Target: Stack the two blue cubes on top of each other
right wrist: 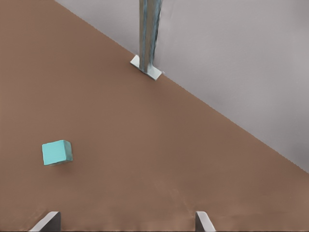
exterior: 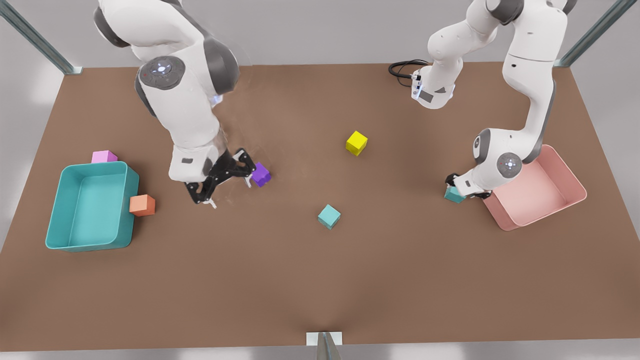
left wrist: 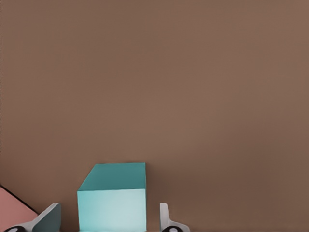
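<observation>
One blue cube [exterior: 453, 195] sits on the brown table beside the pink bin on the front view's right. My left gripper [exterior: 462, 189] is down around it, open, with a finger on each side and small gaps showing around the cube [left wrist: 112, 193] in the left wrist view. The other blue cube [exterior: 329, 216] lies alone near the table's middle and also appears as the cube [right wrist: 57, 152] in the right wrist view. My right gripper [exterior: 230, 192] hangs open on the front view's left, well higher than a purple cube, with nothing between its fingers [right wrist: 203, 222].
A purple cube [exterior: 261, 174] looks close to the right gripper's far finger in the front view, but lies well below it. A yellow cube [exterior: 356, 142] lies mid-table. An orange cube [exterior: 142, 205] and a pink cube [exterior: 104, 156] flank the teal bin [exterior: 55, 220]. The pink bin [exterior: 505, 220] stands right beside the left gripper.
</observation>
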